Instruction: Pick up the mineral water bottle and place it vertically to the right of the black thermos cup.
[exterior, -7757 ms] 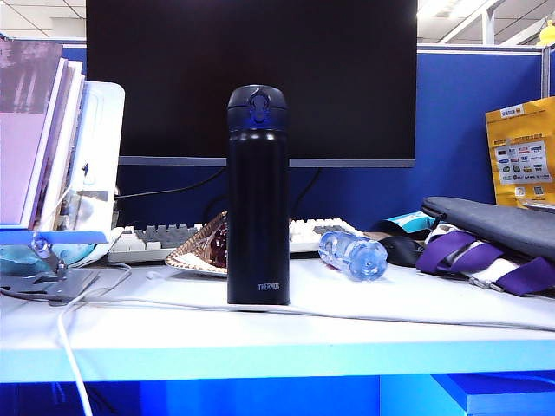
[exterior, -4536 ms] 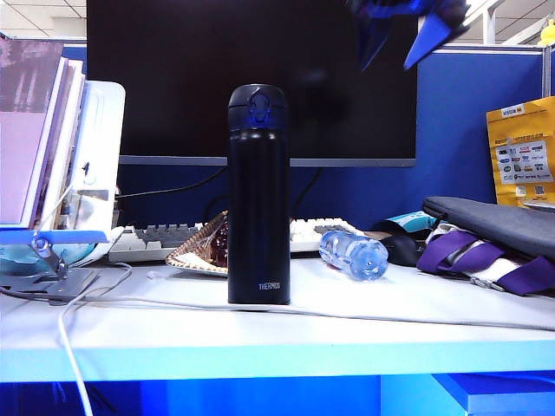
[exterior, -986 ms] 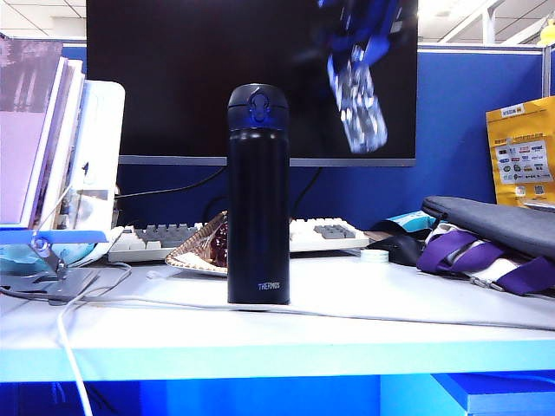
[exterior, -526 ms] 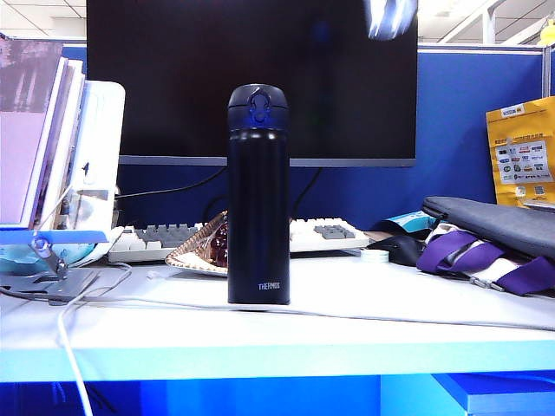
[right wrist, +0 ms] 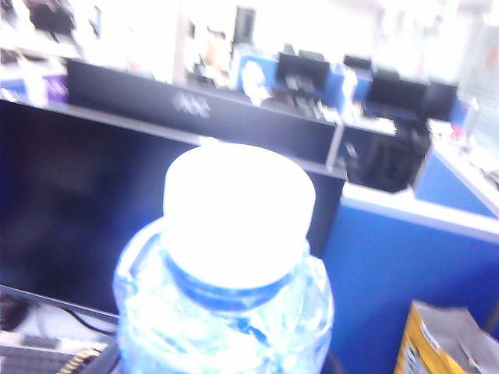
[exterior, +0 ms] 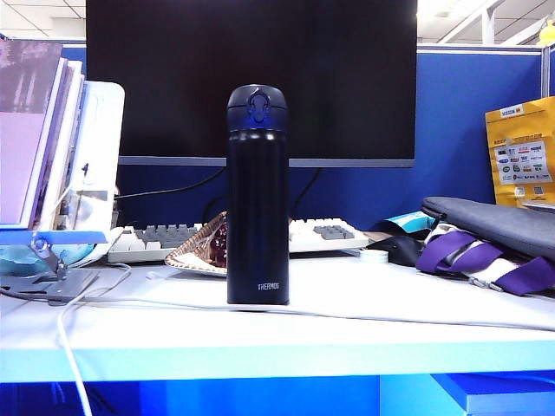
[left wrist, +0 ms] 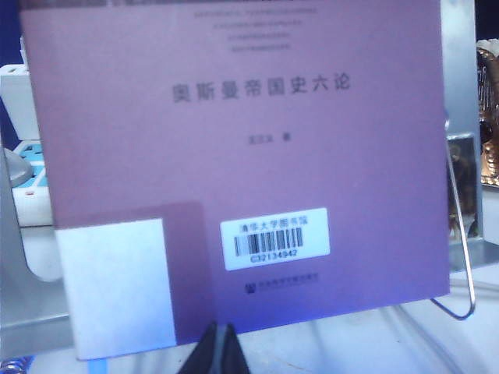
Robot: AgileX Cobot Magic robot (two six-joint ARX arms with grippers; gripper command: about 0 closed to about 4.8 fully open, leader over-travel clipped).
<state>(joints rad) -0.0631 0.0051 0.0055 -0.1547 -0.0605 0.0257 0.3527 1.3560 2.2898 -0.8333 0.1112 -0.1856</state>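
Lifted off the tabletop (exterior: 364,295), the mineral water bottle (right wrist: 226,288) has left the exterior view, clamped in the right claw. Left claw (left wrist: 221,354): together, idle by a book (left wrist: 234,156). Risk: tipping on release beside the black thermos cup (exterior: 257,195).

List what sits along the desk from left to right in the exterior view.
Books → keyboard → black thermos cup → purple-strapped bag → yellow packet.

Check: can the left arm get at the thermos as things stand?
Probably not directly. The left gripper sits shut, low in front of a purple book that fills its wrist view. The black thermos cup stands upright mid-desk, beyond the book stand. The right gripper holds the mineral water bottle.
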